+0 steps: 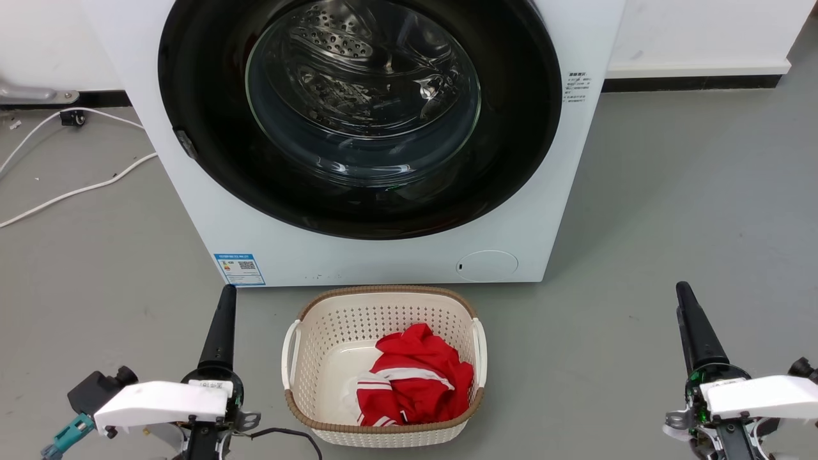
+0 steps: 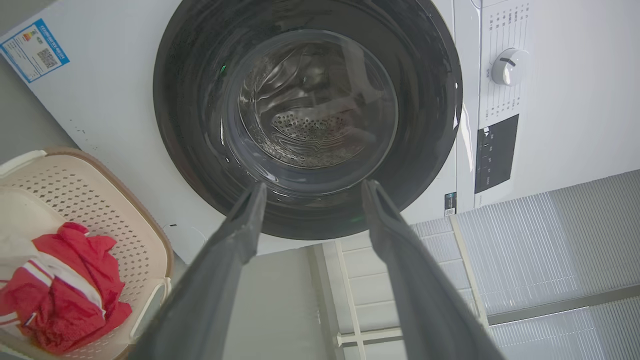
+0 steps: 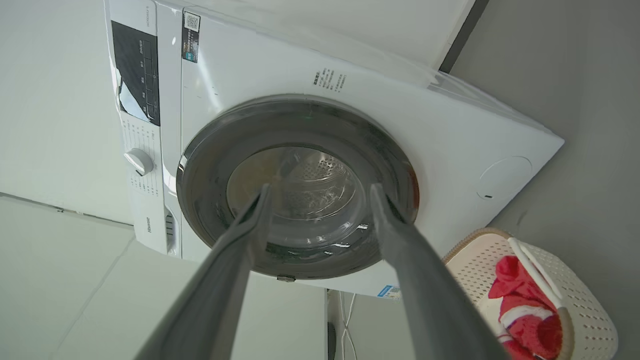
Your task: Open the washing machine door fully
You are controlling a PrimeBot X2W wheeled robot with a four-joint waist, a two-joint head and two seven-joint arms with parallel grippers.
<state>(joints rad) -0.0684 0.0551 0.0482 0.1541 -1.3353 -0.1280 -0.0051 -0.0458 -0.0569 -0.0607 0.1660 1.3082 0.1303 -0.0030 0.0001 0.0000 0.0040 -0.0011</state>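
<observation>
While the washing machine door (image 1: 361, 115) sits shut across the upper centre, both pincers hang low.
Its top is cut off by the frame. Below it, the basket (image 1: 383, 291). The left gripper (image 1: 227, 297) at lower left and the right gripper (image 1: 684, 295) at lower right gape empty, seemingly parked before reaching. The catch (image 1: 186, 144) on the door's left rim is hard to make out.

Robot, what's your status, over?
Left gripper and right gripper open, empty, touching nothing. Washing machine door shut. Laundry basket sits right in front, below door.
</observation>
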